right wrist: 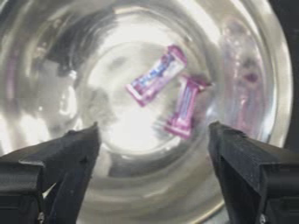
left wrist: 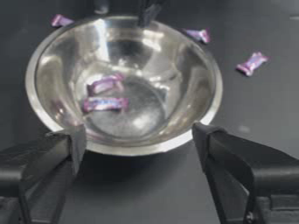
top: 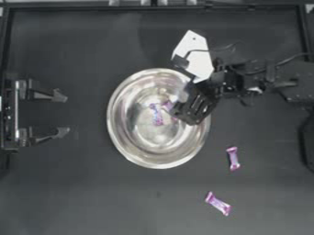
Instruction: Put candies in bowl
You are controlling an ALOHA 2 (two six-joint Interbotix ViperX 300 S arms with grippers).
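Over the bowl (top: 131,137) the right gripper (top: 191,106) hangs, jaws spread, empty; two candies (right wrist: 156,75) inside. Left gripper (top: 60,114) parked at left, spread. Left wrist view alone shows three candies (left wrist: 252,63) on the dark table (top: 73,193); top view shows two.

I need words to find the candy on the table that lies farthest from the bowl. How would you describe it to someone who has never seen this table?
Start at the big silver bowl in the middle of the dark table. Three wrapped purple-pink candies lie on the bare table on the right arm's side of it. The one you want is the lower one in the top view, near the table's front edge and lying slanted, while its neighbour sits closer to the bowl's rim.
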